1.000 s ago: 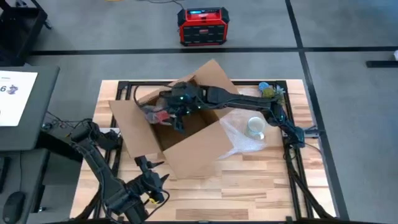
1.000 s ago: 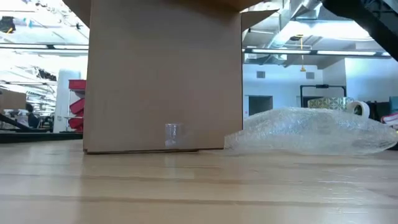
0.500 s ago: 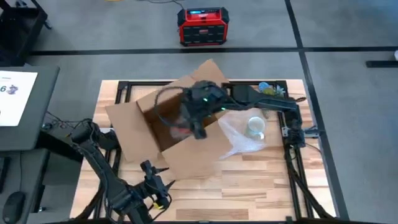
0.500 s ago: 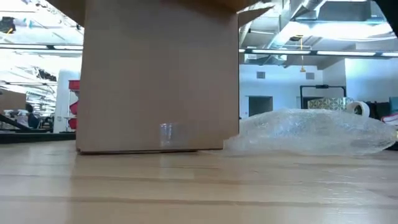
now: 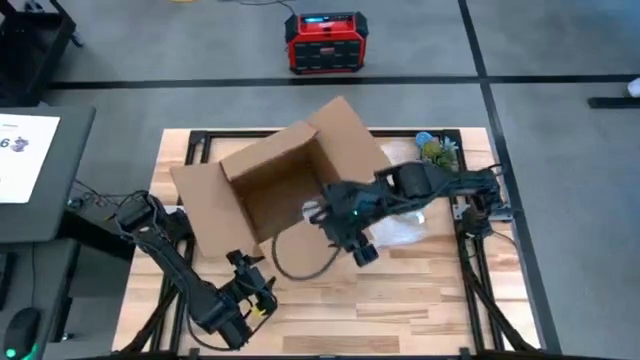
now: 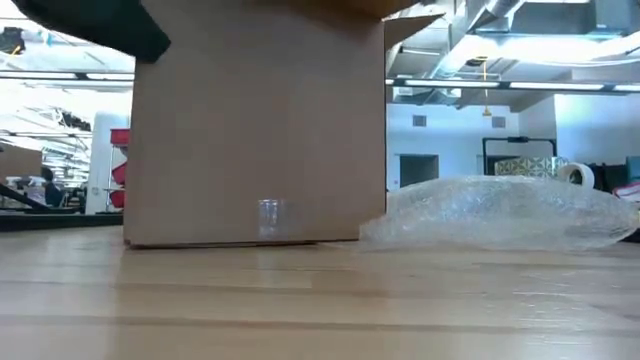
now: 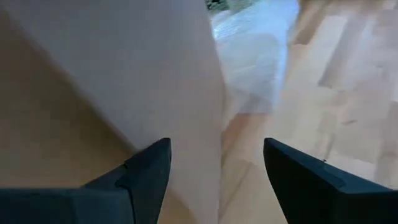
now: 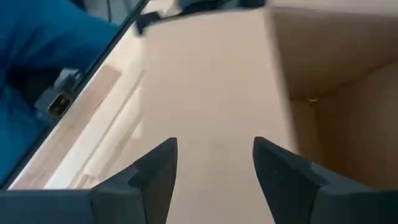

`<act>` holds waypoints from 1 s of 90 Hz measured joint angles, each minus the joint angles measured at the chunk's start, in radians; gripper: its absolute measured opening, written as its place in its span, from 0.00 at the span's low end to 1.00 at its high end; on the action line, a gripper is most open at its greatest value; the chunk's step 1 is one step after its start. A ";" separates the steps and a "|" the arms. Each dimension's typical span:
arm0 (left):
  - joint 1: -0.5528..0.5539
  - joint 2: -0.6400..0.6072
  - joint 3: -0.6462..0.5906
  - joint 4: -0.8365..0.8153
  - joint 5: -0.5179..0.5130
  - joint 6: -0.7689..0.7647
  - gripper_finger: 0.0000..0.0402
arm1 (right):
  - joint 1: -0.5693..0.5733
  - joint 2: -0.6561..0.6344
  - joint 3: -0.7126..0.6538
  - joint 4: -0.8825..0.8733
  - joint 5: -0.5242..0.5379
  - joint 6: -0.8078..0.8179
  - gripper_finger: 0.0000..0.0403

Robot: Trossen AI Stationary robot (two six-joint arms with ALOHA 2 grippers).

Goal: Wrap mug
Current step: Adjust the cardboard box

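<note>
An open cardboard box [image 5: 265, 195] stands on the wooden table, left of centre. A sheet of bubble wrap [image 5: 400, 232] lies right of it. In the high view my right arm covers most of the mug. In the low view the mug's patterned side and white handle show over the bubble wrap [image 6: 500, 212]. My right gripper [image 5: 362, 250] hovers open by the box's near right corner, with nothing between its fingers [image 8: 155, 177]. My left gripper [image 5: 256, 290] is open near the front edge and faces the box's near corner [image 7: 208, 118], apart from it.
A red and black case [image 5: 325, 42] sits on the floor beyond the table. Small blue and green items [image 5: 435, 148] lie at the far right corner. A dark cable [image 5: 300, 262] loops over the box's near wall. Bare wood [image 5: 400, 300] stretches along the near side.
My right gripper has come up out of the box and swung toward the table's near right, ending over the box's near right corner. The box has shifted slightly toward the left. My left gripper has edged toward the box.
</note>
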State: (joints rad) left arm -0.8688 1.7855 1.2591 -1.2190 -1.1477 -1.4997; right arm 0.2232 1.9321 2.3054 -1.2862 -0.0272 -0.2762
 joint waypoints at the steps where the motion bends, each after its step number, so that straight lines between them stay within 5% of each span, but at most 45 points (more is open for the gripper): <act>1: 0.000 0.000 0.000 -0.013 0.000 -0.009 0.58 | 0.003 0.001 -0.007 -0.003 0.000 0.003 0.48; 40: 0.003 -0.001 -0.006 -0.352 0.047 -0.305 0.58 | 0.067 0.003 -0.313 0.106 0.105 0.091 0.41; 66: 0.041 -0.002 -0.105 -0.353 0.156 -0.414 0.51 | -0.013 0.001 -0.467 0.454 0.192 -0.009 0.37; 90: -0.028 -0.002 -0.052 -0.352 0.252 -0.401 0.47 | -0.146 0.003 -0.592 0.796 0.194 -0.074 0.35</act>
State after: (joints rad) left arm -0.8972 1.7840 1.2073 -1.5707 -0.8958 -1.9005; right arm 0.0773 1.9354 1.7132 -0.4900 0.1670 -0.3502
